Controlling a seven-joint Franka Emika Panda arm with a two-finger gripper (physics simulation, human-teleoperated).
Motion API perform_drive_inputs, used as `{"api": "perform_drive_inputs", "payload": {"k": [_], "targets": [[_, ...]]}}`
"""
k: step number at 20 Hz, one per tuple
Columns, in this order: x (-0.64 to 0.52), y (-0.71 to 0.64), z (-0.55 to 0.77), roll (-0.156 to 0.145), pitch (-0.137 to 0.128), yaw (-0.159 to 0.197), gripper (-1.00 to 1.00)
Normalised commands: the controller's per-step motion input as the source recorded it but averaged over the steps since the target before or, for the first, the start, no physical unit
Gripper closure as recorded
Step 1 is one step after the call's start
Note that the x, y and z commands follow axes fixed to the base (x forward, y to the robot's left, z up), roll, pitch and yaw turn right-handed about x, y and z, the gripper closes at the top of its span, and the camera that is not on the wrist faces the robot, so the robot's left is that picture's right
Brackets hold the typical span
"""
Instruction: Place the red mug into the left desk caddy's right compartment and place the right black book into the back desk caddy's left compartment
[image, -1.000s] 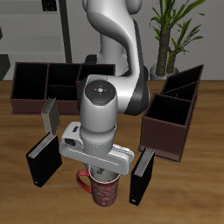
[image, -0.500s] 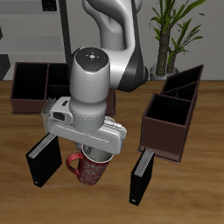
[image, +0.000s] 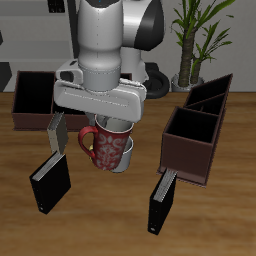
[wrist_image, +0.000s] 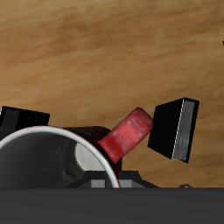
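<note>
My gripper (image: 108, 126) is shut on the rim of the red mug (image: 103, 148), which hangs upright in the air above the table's middle. In the wrist view the mug's white rim (wrist_image: 48, 144) and red handle (wrist_image: 128, 138) sit just below the gripper. The right black book (image: 50, 181) stands on the table nearer the front edge, and also shows in the wrist view (wrist_image: 178, 128). The left desk caddy (image: 199, 134) stands end-on beside the mug, its square end section (image: 189, 148) open. The back desk caddy (image: 48, 96) lies behind, partly hidden by the arm.
A second black book (image: 160, 201) stands near the front edge, below the left caddy. A thin grey upright piece (image: 55, 131) stands before the back caddy. A pale grey shape (image: 127, 153) shows just behind the red mug. A potted plant (image: 194, 40) stands at the back.
The gripper has risen and moved back from the front edge, lifting the red mug off the table. The books and caddies have stayed put.
</note>
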Motion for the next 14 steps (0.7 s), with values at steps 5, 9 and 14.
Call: {"api": "perform_drive_inputs", "payload": {"k": [5,9,14], "targets": [[-0.61,0.18,0.48,0.058,-0.049,0.022,1.0],[-0.74,0.26,0.5,0.059,-0.064,0.043,1.0],[-0.48,0.27,0.3,0.02,-0.056,0.055,1.0]]}}
